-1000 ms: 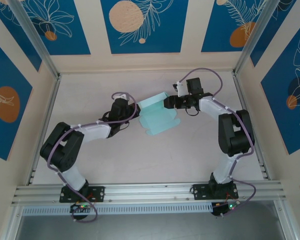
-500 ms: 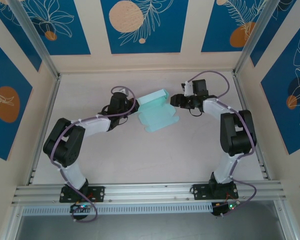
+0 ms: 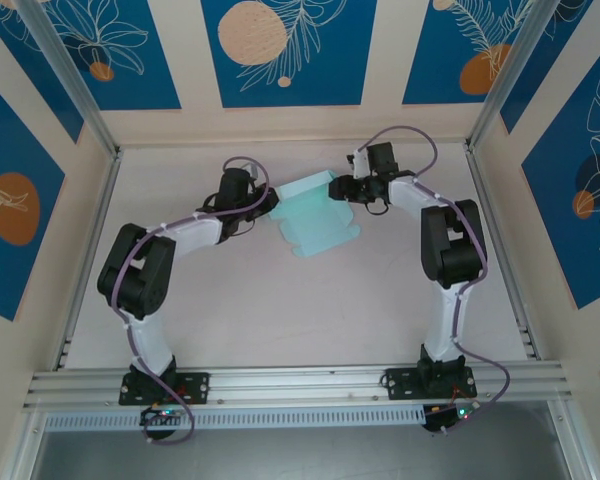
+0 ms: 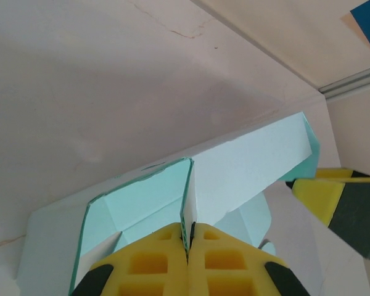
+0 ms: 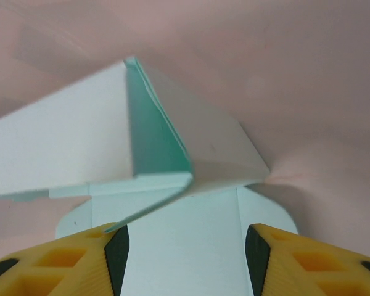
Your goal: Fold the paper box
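Pinching the paper box (image 3: 318,228), left gripper (image 4: 189,237) clamped; right gripper (image 5: 185,237) half-open, empty, its edges cropped.

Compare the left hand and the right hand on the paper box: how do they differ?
The left hand is shut, pinching a raised wall of the paper box; the right hand stands open, clamping nothing. The left hand works the box's left side, the right hand its far right corner. Both are yellow-tipped and sit at the box.

A robot lab test cell: aluminium framing (image 3: 300,385), blue printed panels (image 3: 285,50) walling a pale table (image 3: 280,310).
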Controlling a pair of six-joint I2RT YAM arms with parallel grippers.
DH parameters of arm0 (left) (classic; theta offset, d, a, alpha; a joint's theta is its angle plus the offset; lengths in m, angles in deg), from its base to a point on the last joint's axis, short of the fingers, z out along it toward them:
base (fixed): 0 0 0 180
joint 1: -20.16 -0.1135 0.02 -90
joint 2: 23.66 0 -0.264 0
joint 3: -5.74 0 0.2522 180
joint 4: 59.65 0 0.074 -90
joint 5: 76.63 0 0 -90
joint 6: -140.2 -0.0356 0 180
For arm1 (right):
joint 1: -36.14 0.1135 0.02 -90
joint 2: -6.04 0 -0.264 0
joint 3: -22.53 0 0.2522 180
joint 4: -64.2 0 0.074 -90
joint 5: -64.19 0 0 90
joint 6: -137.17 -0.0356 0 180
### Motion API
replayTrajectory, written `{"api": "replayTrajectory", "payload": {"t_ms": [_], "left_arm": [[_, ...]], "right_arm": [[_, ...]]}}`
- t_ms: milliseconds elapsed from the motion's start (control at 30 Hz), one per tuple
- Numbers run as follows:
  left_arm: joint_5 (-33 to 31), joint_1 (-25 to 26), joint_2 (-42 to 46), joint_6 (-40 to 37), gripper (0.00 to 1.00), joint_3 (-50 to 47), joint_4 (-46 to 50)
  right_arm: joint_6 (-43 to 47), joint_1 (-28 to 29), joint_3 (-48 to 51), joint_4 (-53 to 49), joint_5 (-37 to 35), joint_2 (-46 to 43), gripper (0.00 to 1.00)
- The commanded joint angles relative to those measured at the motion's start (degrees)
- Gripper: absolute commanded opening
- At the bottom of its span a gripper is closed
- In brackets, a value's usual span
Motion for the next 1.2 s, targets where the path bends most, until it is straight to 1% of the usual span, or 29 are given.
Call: {"api": "replayTrajectory", "payload": {"t_ms": [0, 267, 467, 633, 700, 833, 1033, 1167], "left_arm": [[2.0, -1.4, -2.6, -2.6, 0.0, 2.4, 8.7], [5.4, -3.4, -6.8, -5.4, 0.0, 10.7, 17.6], [6.6, -4.0, -9.5, -6.6, 0.0, 14.4, 20.2], [6.7, -4.3, -9.8, -7.5, 0.0, 15.7, 21.0], [6.4, -4.3, -9.8, -7.8, 0.0, 15.9, 21.4], [6.6, -4.3, -9.9, -8.3, 0.0, 16.2, 21.6], [6.3, -4.2, -10.1, -9.4, 0.0, 16.8, 22.8], [5.8, -4.3, -10.1, -10.3, 0.0, 17.2, 23.5]], "right_arm": [[4.9, 0.2, -6.4, -5.8, 1.8, 3.9, 0.55], [11.6, 0.1, -19.5, -14.6, 1.6, 10.5, 0.54], [17.5, 0.1, -25.9, -19.1, -0.4, 13.8, 0.54], [23.8, -0.1, -27.6, -19.4, -3.8, 14.6, 0.54], [26.8, -0.3, -28.0, -19.1, -3.7, 14.8, 0.53], [32.0, -0.8, -26.6, -16.0, -3.2, 14.9, 0.49], [32.7, -3.9, -25.8, -11.3, 4.8, 15.1, 0.48], [35.3, -3.9, -25.5, -10.5, 6.8, 15.7, 0.48]]}}
